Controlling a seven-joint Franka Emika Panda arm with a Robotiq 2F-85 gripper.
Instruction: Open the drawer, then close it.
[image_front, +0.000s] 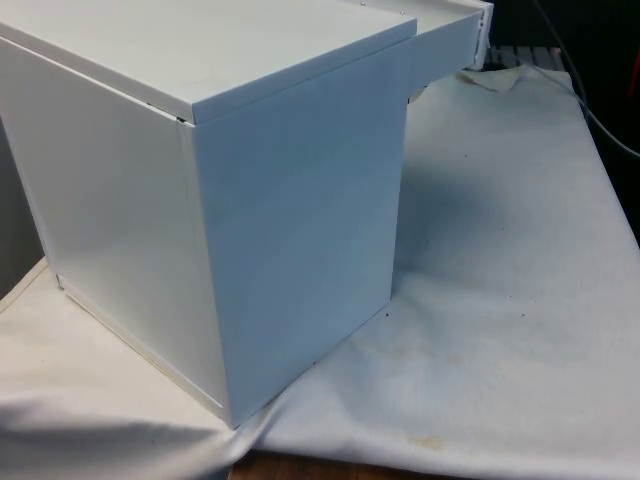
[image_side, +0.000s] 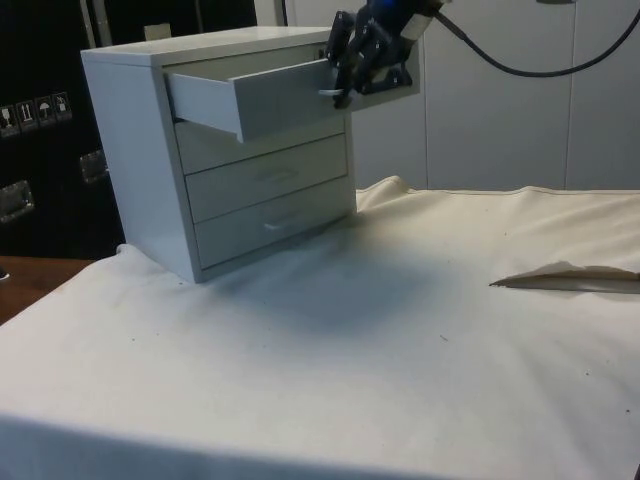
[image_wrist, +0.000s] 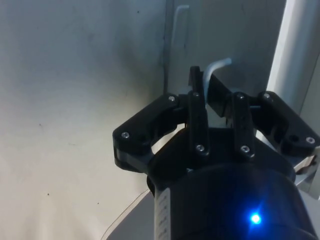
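A white chest of drawers (image_side: 130, 150) stands on the cloth, with its back and side towards the front view (image_front: 280, 200). Its top drawer (image_side: 270, 95) is pulled partway out and juts past the chest at the front view's right (image_front: 445, 40). My black gripper (image_side: 345, 90) is at the front of that drawer. In the wrist view the gripper (image_wrist: 206, 87) is shut on the drawer's thin curved handle (image_wrist: 216, 66), which sticks out between the fingers.
Three lower drawers (image_side: 270, 180) are shut flush in the chest. A raised fold of the white cloth (image_side: 570, 278) lies at the side view's right. A black cable (image_side: 520, 65) hangs behind the arm.
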